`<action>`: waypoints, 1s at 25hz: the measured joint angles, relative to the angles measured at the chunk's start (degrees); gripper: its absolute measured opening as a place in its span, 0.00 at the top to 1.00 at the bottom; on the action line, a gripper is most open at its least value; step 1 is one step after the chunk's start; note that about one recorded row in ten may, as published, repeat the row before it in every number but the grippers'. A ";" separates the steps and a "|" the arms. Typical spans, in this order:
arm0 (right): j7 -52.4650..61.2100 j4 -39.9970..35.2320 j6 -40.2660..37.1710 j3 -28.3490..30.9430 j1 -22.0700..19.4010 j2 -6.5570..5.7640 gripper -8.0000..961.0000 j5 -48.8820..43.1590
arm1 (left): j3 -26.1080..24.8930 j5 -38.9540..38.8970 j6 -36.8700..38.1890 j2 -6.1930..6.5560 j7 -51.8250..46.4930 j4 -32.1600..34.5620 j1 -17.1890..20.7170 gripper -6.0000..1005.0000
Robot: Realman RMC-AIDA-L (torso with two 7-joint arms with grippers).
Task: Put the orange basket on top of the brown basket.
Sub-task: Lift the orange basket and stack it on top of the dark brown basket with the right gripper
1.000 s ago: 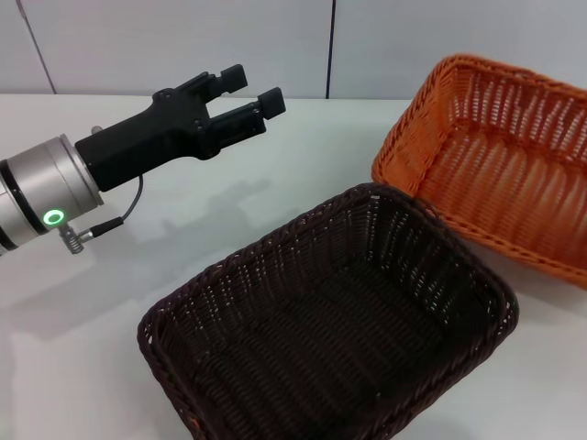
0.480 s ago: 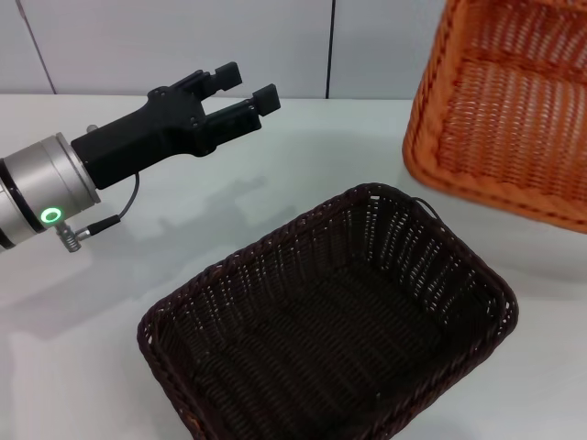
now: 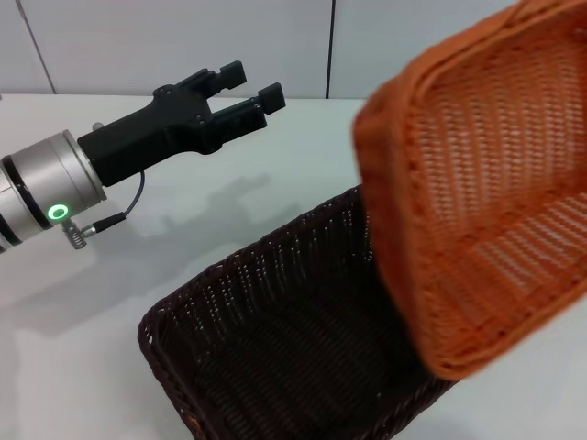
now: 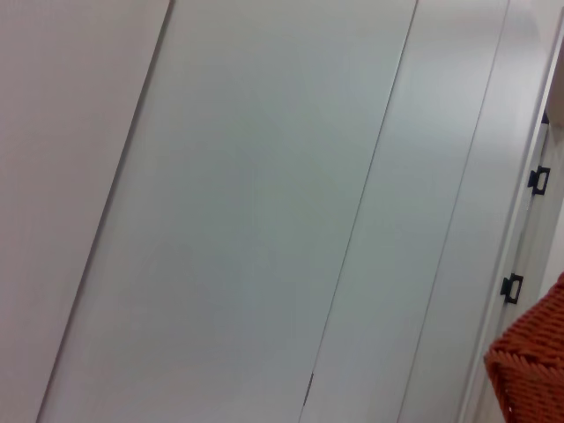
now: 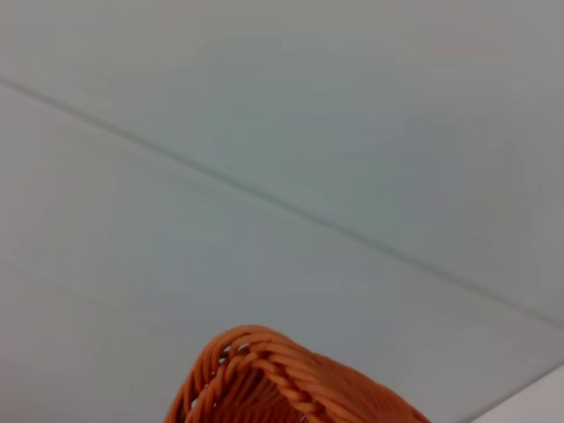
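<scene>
The orange basket [image 3: 486,202] is in the air, tilted steeply with its inside facing me, over the right part of the brown basket [image 3: 275,339]. It hides the brown basket's right side. The brown basket sits on the white table at the front centre. My left gripper [image 3: 254,82] is open and empty, hovering over the table at the back left, apart from both baskets. My right gripper is out of view; the right wrist view shows only the orange basket's braided rim [image 5: 282,379]. A corner of the orange basket also shows in the left wrist view [image 4: 533,370].
The white table [image 3: 110,302] stretches to the left of the brown basket and under my left arm. A pale panelled wall [image 3: 183,46] stands behind the table. Black cabinet handles [image 4: 538,179] show in the left wrist view.
The orange basket has risen off the table, moved left and toward me, and tilted up over the brown basket's right side. My left gripper has barely moved.
</scene>
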 joint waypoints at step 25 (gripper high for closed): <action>-11.18 5.03 7.69 -17.95 5.40 9.44 0.57 -0.14 | 0.64 0.00 0.30 -0.07 0.00 0.76 -1.11 0.16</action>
